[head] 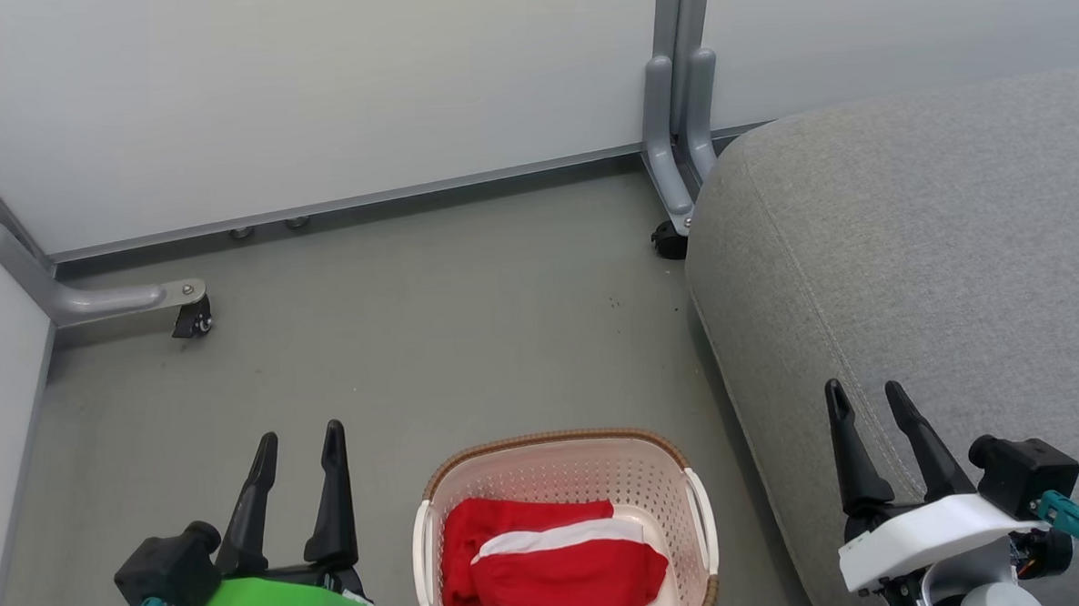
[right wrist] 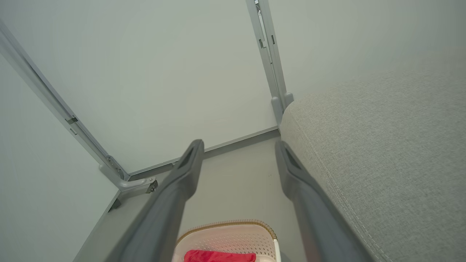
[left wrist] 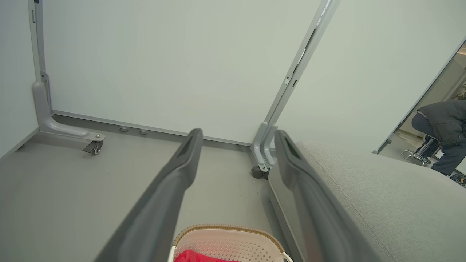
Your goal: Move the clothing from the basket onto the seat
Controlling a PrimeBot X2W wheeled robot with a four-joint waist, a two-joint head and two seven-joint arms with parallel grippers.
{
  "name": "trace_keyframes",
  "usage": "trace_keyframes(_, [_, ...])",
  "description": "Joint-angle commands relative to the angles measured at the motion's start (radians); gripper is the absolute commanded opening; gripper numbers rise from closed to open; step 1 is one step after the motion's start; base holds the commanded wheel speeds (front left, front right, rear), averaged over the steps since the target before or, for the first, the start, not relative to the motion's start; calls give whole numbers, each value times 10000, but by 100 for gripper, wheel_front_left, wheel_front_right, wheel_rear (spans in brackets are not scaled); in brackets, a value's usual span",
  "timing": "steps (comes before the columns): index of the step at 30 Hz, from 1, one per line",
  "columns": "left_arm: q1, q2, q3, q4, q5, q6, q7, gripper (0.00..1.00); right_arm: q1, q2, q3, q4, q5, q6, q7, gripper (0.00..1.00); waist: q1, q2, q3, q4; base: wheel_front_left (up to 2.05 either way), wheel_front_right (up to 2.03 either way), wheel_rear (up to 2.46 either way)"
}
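both arms sit low at the near edge of the head view, fingers pointing forward, away from the robot. the left gripper (head: 300,434), on its green mount, has its two dark fingers spread a moderate way with nothing between them. the right gripper (head: 864,387), on its white mount, is parted about as far and is likewise empty. the seat (head: 938,258) spreads ahead of and to the right of the right gripper, whose fingers show against its near left edge by the stitched seam. it lies well off to the right of the left gripper. the basket (head: 554,437) stands on the floor (head: 413,327) between the two grippers, nearer the left one and touching neither. the clothing (head: 551,567) lies heaped inside it, red with a white stripe, behind both sets of fingertips.
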Motion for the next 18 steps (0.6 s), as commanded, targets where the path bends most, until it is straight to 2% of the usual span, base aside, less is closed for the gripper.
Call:
trace_keyframes(1, [77, 99, -38, -133, 343, -36, -106, 100, 80, -52, -6, -127, -278, 2, -110, 100, 0, 0, -4, 1, 0, 0, 0])
trace_keyframes(18, [230, 178, -299, -277, 1907, -44, -470, 100, 179, -65, -88, -222, -1736, 3, -483, 100, 0, 0, -53, -21, 0, 0, 0])
